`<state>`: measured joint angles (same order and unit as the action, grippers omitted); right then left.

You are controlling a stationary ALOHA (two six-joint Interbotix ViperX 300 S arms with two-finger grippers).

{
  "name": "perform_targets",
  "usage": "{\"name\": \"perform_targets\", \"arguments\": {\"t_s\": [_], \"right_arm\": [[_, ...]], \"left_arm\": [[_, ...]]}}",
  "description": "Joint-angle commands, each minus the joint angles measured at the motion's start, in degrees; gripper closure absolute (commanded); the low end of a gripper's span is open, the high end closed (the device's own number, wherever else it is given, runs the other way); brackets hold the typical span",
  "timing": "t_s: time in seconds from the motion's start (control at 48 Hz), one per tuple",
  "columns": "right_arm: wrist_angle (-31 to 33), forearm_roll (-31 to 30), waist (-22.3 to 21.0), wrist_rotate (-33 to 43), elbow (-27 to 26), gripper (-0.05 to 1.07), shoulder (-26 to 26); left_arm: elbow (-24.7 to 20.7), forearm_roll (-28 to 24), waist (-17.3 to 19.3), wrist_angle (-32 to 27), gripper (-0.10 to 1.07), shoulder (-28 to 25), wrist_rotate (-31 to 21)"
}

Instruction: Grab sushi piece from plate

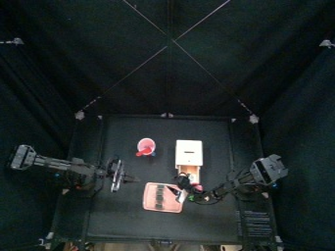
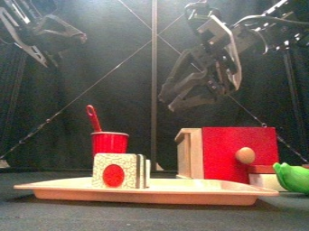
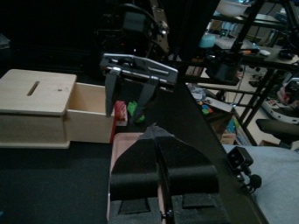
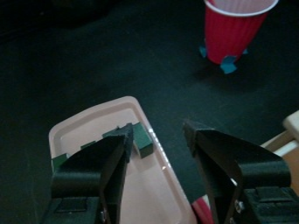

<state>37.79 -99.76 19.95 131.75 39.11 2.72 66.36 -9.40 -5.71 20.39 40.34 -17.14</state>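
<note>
Near the table's middle, your right gripper point(image 4: 160, 162), jaws spread wide, hangs above the plate point(image 4: 100, 116); its sushi piece point(image 4: 135, 138) sits just ahead between them.

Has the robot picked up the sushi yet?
Not yet. The sushi piece lies on the pink plate, untouched. The right gripper hangs above it with jaws wide open and empty. Left to do: come down, close on the sushi and lift. The left gripper waits aside.
</note>
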Motion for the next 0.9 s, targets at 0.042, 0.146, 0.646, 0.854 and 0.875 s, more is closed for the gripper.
{"name": "perform_targets", "arguments": {"t_s": [0.042, 0.146, 0.646, 0.854, 0.875], "right_arm": [[-1.1, 2.1, -0.4, 0.0, -3.9, 0.18, 1.7], [-2.5, 5.1, -0.7, -0.1, -5.7, 0.18, 3.8], [-14.8, 15.6, -6.3, -0.4, -9.7, 0.18, 3.4], [-13.9, 21.9, -7.8, -0.4, -9.5, 0.18, 0.9], [-13.0, 22.4, -7.7, -0.4, -9.6, 0.18, 0.7]], "left_arm": [[-0.5, 0.1, 0.0, 0.5, 0.79, 0.0, 0.2], [-0.4, 0.2, 0.0, 0.5, 0.79, -0.1, 0.2], [-0.1, 0.1, 0.1, 0.5, 0.79, -0.1, 0.2], [-0.1, 0.1, 0.1, 0.4, 0.79, -0.1, 0.2], [-0.1, 0.2, 0.1, 0.4, 0.79, 0.0, 0.2]]}}
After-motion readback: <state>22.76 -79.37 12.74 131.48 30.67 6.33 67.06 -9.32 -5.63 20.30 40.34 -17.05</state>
